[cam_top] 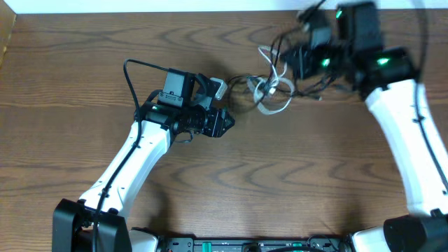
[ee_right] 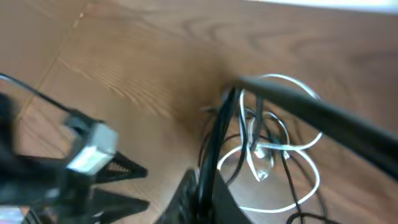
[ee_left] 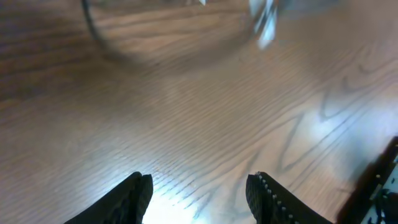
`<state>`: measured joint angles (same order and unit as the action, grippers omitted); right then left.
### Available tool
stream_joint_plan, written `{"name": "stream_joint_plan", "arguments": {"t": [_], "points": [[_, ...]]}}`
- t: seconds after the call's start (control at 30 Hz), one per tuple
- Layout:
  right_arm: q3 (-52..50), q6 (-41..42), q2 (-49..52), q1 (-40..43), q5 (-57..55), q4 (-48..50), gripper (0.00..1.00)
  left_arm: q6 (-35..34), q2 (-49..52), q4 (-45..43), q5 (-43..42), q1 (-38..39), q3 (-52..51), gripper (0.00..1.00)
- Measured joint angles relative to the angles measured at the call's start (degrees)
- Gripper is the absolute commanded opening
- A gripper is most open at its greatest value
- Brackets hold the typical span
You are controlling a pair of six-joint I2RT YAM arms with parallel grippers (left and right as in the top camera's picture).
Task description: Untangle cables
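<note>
The cables (cam_top: 273, 91) hang in a small loose bundle above the bench (ee_left: 186, 112), at the far side, just below the right end effector (ee_right: 205, 193) and near the left one. They are thin cords: a white cable (ee_right: 257, 146) in several open loops with a small plug in the middle, and a black cable (ee_right: 219, 134) that crosses through these loops. They look very light and soft, so I think they will follow any pull and can slide out of a weak grip; it is better to take one near its plug. The right end effector is closed, and it seems to pinch the black cable. The left end effector (ee_left: 199, 193) is about half open and holds nothing, above bare wood.
</note>
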<state>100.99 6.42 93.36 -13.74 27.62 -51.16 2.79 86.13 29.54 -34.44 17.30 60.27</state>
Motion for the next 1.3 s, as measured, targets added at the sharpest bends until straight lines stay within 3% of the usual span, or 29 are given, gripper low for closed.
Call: {"name": "stream_joint_plan", "arguments": {"t": [0.23, 0.43, 0.73, 1.07, 1.3], "points": [[18.5, 2.1, -0.9, 0.0, -10.4, -15.1, 0.01, 0.0, 0.0, -2.1, -5.2, 0.0, 0.0, 0.55], [20.1, 1.7, -1.5, 0.1, -13.3, -22.2, 0.01, 0.0, 0.0, -10.8, -15.0, 0.1, 0.0, 0.55], [20.1, 1.6, -1.0, 0.1, -8.4, -20.1, 0.01, -1.4, 0.0, -19.0, -22.3, 5.5, 0.0, 0.55], [20.1, 1.7, -1.0, 0.1, -4.9, -19.1, 0.01, -1.5, 0.0, -22.2, -20.5, 10.2, 0.0, 0.56], [20.1, 1.7, -1.0, 0.1, -2.7, -18.2, 0.01, -3.3, 0.0, -22.2, -11.8, 12.8, 0.0, 0.56]]}}
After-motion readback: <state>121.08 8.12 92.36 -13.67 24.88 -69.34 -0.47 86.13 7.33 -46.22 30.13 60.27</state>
